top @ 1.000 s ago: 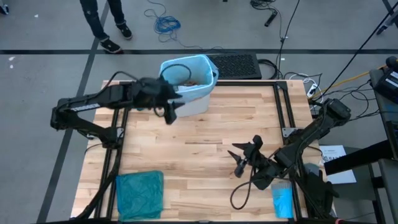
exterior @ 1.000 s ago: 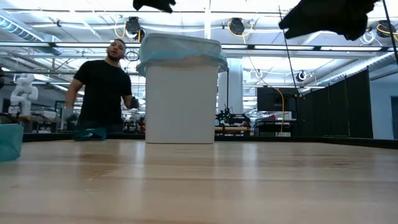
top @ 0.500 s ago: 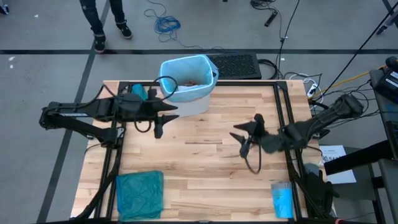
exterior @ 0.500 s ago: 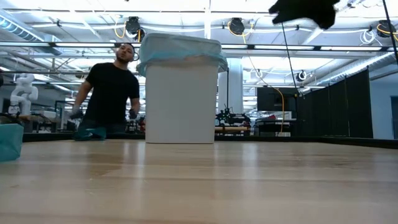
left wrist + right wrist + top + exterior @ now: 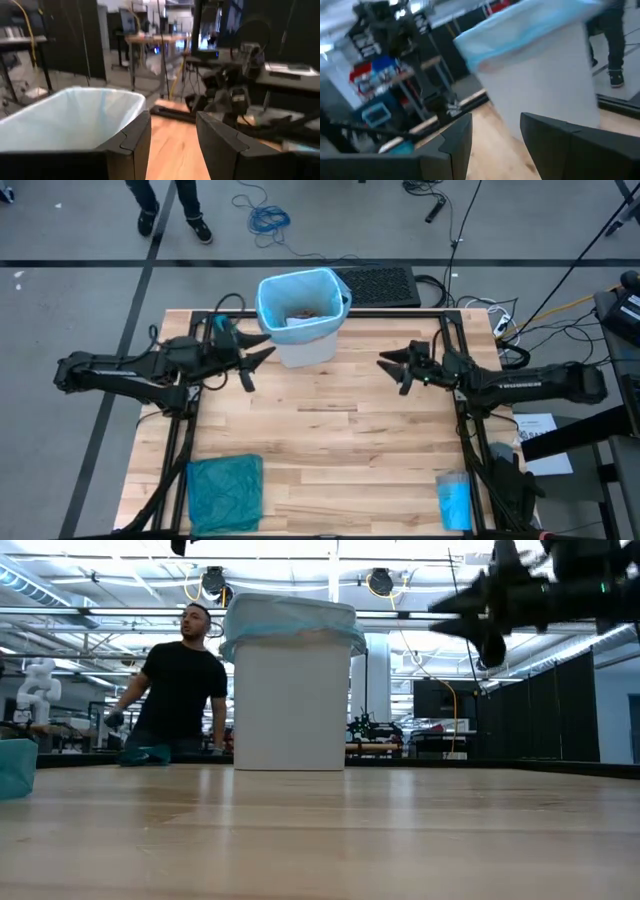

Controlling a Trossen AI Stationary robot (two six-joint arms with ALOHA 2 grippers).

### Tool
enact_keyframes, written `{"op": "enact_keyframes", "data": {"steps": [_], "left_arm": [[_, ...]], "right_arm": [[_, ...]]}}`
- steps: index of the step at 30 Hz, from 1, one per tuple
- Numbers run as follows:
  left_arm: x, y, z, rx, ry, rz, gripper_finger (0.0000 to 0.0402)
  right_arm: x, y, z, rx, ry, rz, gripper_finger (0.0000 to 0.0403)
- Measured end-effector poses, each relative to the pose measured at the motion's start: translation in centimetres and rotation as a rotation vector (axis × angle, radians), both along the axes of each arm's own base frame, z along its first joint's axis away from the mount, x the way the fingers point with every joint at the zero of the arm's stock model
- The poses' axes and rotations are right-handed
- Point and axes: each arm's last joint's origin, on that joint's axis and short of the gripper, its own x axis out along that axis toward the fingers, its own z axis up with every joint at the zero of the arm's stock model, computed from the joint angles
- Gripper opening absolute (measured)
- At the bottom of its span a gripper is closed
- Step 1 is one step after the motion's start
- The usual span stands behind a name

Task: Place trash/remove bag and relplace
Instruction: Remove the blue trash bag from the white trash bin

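The white bin (image 5: pixel 300 330) stands at the table's far edge, lined with the light-blue bag (image 5: pixel 268 298), whose rim is folded over the bin's top (image 5: pixel 290 620). Brown scraps of trash (image 5: pixel 303 312) lie inside. My left gripper (image 5: pixel 254 366) hovers open just left of the bin, pointing level toward it; its wrist view shows the bag's rim (image 5: pixel 75 117) beside the gripper (image 5: pixel 172 145). My right gripper (image 5: pixel 395 373) hovers open to the bin's right, pointing level at it (image 5: pixel 545 75). Nothing is between either pair of fingers.
A darker teal-green bag (image 5: pixel 225 492) lies at the table's near left. A small bright-blue roll (image 5: pixel 455 500) sits at the near right edge. A person (image 5: pixel 175 680) stands beyond the far edge. Bare wood (image 5: pixel 330 450) spans the table's middle.
My right gripper has swung from the near right of the table toward the far edge and turned level, now pointing at the bin. My left gripper has drawn back from the bin's rim toward the table's left edge and tipped level. The bin and bag have stayed put.
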Motion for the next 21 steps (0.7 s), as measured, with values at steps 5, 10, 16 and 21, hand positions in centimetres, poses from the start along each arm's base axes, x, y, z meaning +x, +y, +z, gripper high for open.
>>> {"op": "enact_keyframes", "data": {"steps": [5, 10, 16, 21], "left_arm": [[0.1, 0.5, -2.2, 0.019, 0.032, 0.034, 0.0153], [1.1, 2.3, -3.9, 0.101, 0.098, 0.348, 0.0153], [1.3, 5.8, -3.8, 0.186, 0.112, 0.613, 0.0153], [1.5, 8.3, -5.0, 0.114, 0.139, 0.715, 0.0153]], "right_arm": [[-1.0, -0.9, -1.7, 0.005, -0.022, -0.011, 0.016], [-0.7, -0.9, -0.7, -0.151, -0.001, 0.024, 0.016], [-0.2, -2.2, 1.2, -0.357, 0.065, -0.064, 0.016], [-0.1, -3.2, 2.2, -0.299, 0.046, -0.234, 0.016]]}}
